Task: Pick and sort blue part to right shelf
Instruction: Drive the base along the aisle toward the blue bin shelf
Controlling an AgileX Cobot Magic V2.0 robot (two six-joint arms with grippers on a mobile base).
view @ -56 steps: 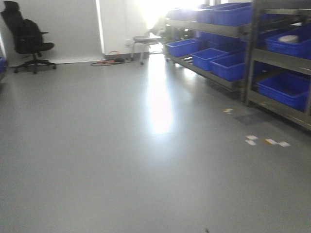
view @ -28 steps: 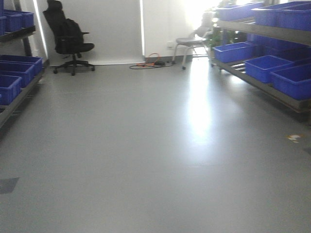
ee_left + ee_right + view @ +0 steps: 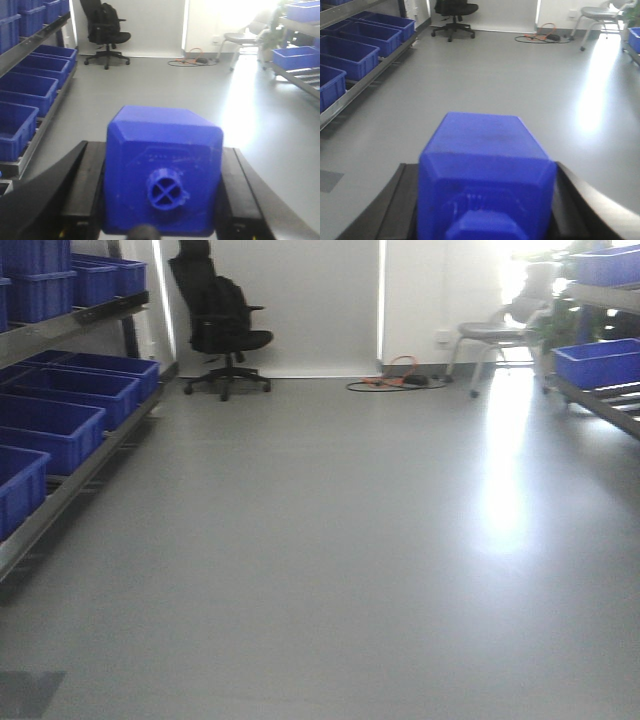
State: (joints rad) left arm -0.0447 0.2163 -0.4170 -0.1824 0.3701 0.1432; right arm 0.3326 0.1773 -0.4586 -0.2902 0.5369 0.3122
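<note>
Between left gripper jaws: blue part, clamped both sides.
Between right gripper jaws: second blue part, likewise clamped.

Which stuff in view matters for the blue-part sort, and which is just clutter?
Job: blue part in left pincer; second blue part in right pincer; left shelf.
Clutter: black office chair, grey chair, orange cable, right shelf bins.
</note>
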